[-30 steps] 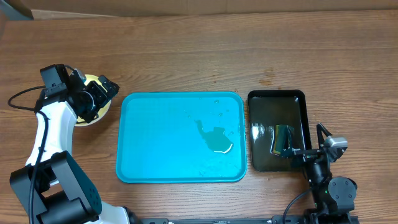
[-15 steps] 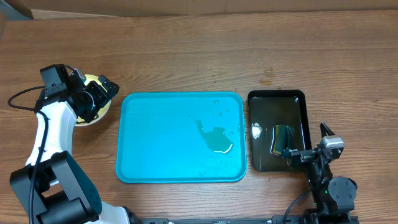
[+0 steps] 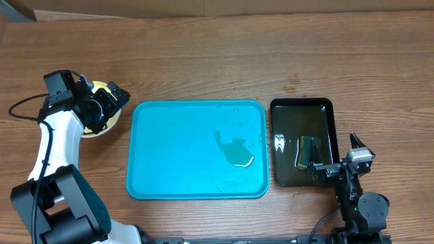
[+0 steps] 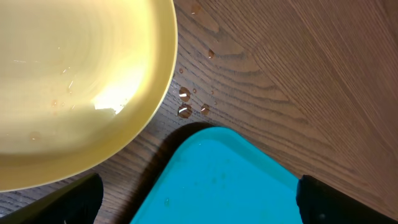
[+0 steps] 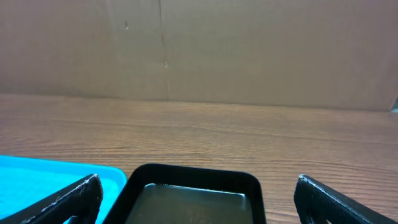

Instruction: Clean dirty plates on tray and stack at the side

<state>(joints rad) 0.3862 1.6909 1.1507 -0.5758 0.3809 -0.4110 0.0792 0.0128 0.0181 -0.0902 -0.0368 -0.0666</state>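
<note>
The left jaws stand wide apart, holding nothing, low over the desk (image 3: 203,61). A pale yellow plate (image 4: 74,81) lies beneath them and off to one side in the left wrist view, flat and wet, with a few small orange-brown specks. Whether other plates lie under it cannot be told. Water drops (image 4: 185,102) sit on the wood just beside its rim. Ahead, between the jaws, shows a rounded corner of the blue tray (image 3: 169,149), near the plate but apart from it. No plate is on the tray, only a puddle (image 3: 237,154) toward its right side. Just beside it on the right lies a black tray (image 3: 302,102) with a dark greenish thing (image 3: 308,150) inside. The right jaws also gape wide and hold nothing, hanging over the black tray's near right corner, its far end between them.
</note>
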